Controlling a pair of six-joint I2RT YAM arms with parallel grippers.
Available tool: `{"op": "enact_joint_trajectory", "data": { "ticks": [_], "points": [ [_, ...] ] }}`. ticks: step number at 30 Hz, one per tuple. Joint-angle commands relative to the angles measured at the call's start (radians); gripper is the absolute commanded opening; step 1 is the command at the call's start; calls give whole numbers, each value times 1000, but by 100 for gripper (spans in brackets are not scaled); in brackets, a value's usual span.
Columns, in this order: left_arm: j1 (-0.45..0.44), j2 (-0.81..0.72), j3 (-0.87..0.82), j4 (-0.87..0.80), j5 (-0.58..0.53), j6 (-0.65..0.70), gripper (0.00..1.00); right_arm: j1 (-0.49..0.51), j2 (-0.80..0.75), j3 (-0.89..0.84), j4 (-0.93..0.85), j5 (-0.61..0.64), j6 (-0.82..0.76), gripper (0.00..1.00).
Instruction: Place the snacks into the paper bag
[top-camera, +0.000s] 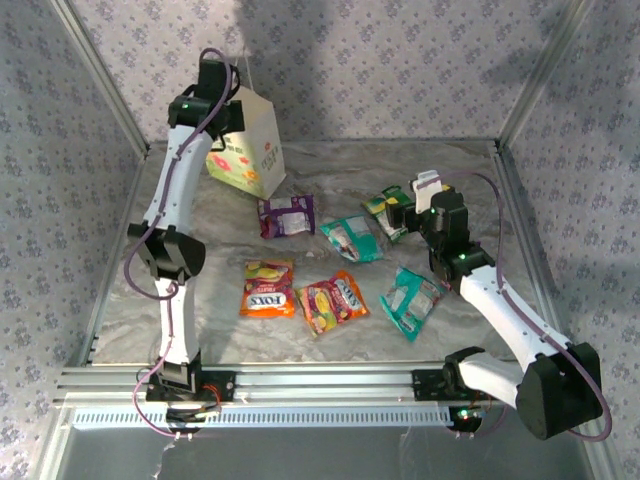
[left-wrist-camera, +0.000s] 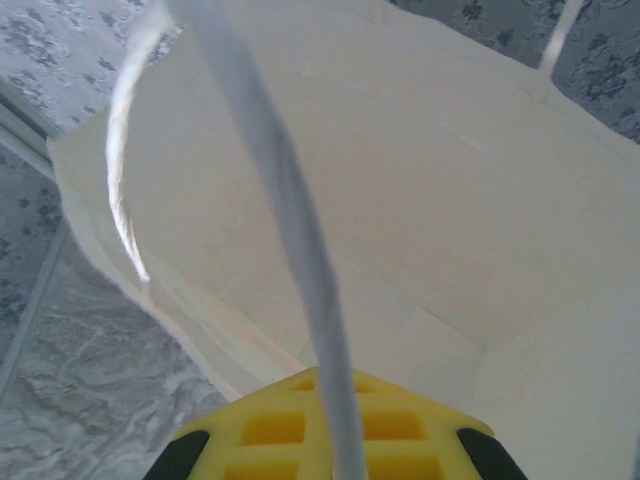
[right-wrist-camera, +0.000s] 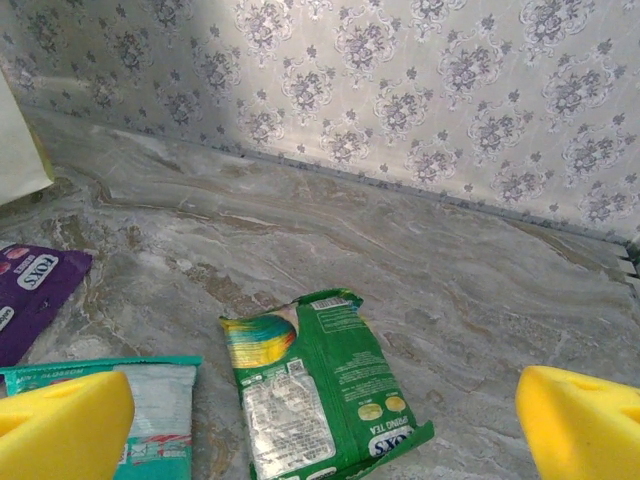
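Yellow left claw (left-wrist-camera: 318, 432) pinches smooth white cord (left-wrist-camera: 290, 200) of matte paper bag (left-wrist-camera: 450, 200).

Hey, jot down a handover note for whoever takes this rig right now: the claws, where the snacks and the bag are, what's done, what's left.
Left claw: shut on the cord handle of the paper bag, looking into its open mouth at the far left of the table.
Right claw: open, empty, above the green packet.
Snacks: all six lie on the table: purple packet, teal packets and, orange FOX'S packets and, plus the green one.
Done: nothing bagged.
Left: pick up all six and drop them into the bag.
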Motion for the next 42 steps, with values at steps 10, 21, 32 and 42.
{"op": "enact_joint_trajectory", "data": {
  "ticks": [10, 21, 32, 42],
  "points": [
    [51, -265, -279, 25, -7, 95, 0, 33, -2, 41, -26, -2, 41, 100],
    [122, -511, -653, 129, 36, 99, 0, 90, -20, 58, -50, 24, 41, 100],
    [174, -701, -922, 184, 72, 101, 0, 152, -26, 79, -76, 59, 38, 100],
    [217, -760, -964, 151, 96, 135, 3, 193, -27, 86, -88, 80, 35, 100]
  ]
}}
